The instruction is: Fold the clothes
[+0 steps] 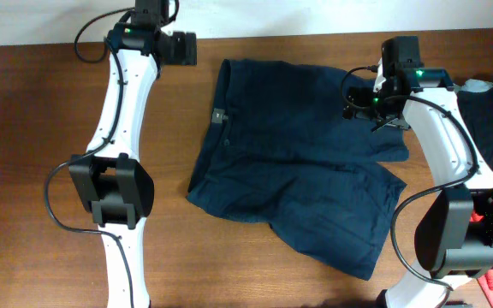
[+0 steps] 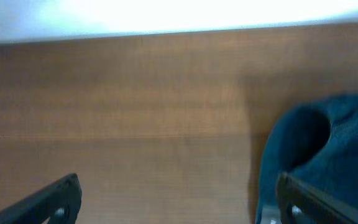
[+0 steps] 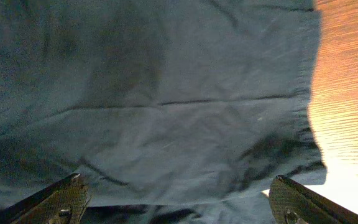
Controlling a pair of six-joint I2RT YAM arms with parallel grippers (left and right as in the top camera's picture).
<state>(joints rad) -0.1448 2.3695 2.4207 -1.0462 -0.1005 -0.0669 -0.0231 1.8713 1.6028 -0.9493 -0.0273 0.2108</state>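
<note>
While both arms hung over the table (image 1: 24, 128), I saw the shorts (image 1: 298, 162) lying flat at centre, waistband twd the left arm, legs fanning right, so long axis ran L-R. Right gripper (image 1: 362, 101) sat directly above the far leg near its hem, fingers wide apart, nothing held. Left gripper (image 1: 187, 47) was just beside the waistband's far corner, over bare wood, likewise spread and empty. Fabric looked plain navy, mildly creased. I judged the right arm nearer for a first pinch.
</note>
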